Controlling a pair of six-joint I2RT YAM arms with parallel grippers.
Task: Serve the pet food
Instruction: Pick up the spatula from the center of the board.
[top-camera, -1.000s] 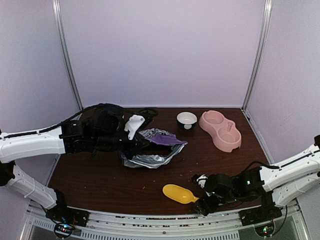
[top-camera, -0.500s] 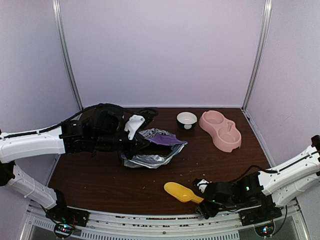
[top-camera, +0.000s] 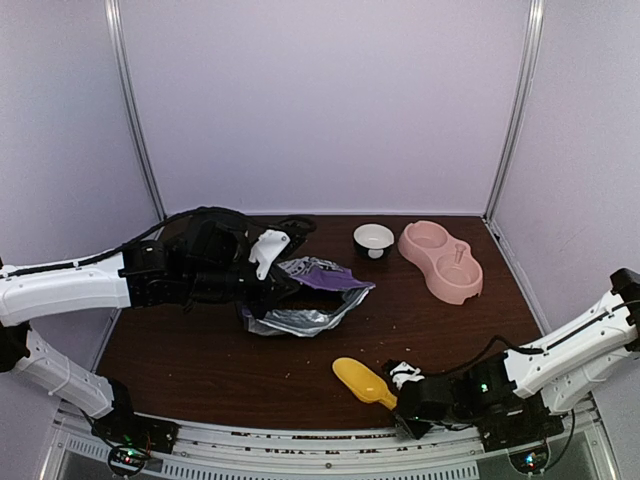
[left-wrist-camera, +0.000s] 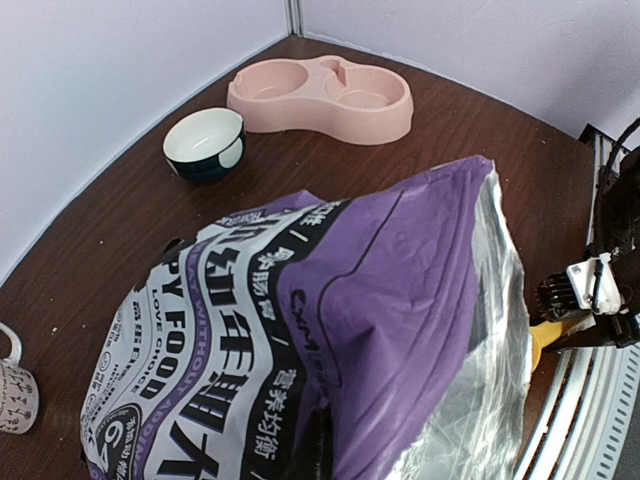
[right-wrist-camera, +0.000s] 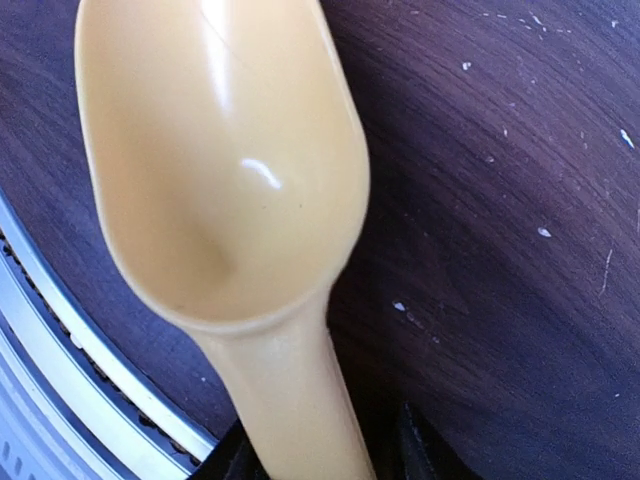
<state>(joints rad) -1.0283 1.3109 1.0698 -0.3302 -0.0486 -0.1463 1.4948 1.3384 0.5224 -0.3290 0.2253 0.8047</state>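
Observation:
The purple "PUPPY FOOD" bag (top-camera: 305, 295) lies tilted on the table at centre left, its silver-lined mouth open toward the right. My left gripper (top-camera: 265, 292) is shut on the bag's edge. In the left wrist view the bag (left-wrist-camera: 300, 330) fills the frame and one dark finger (left-wrist-camera: 322, 430) presses its top fold. No kibble shows; the bag's inside is hidden. My right gripper (top-camera: 405, 402) at the front edge is shut on the handle of the yellow scoop (top-camera: 362, 380). The scoop (right-wrist-camera: 220, 160) is empty, with its handle between the right gripper's (right-wrist-camera: 305, 465) fingers.
A pink double bowl (top-camera: 440, 260) stands at the back right, also in the left wrist view (left-wrist-camera: 320, 95). A small black-and-white bowl (top-camera: 373, 239) sits to its left. A white mug (left-wrist-camera: 12, 385) is at the far left. The table's metal front rail (right-wrist-camera: 60, 330) runs just beside the scoop.
My right gripper has slid back toward the front edge and a little right, turning the scoop so its bowl points up-left. The left arm and bag have not moved.

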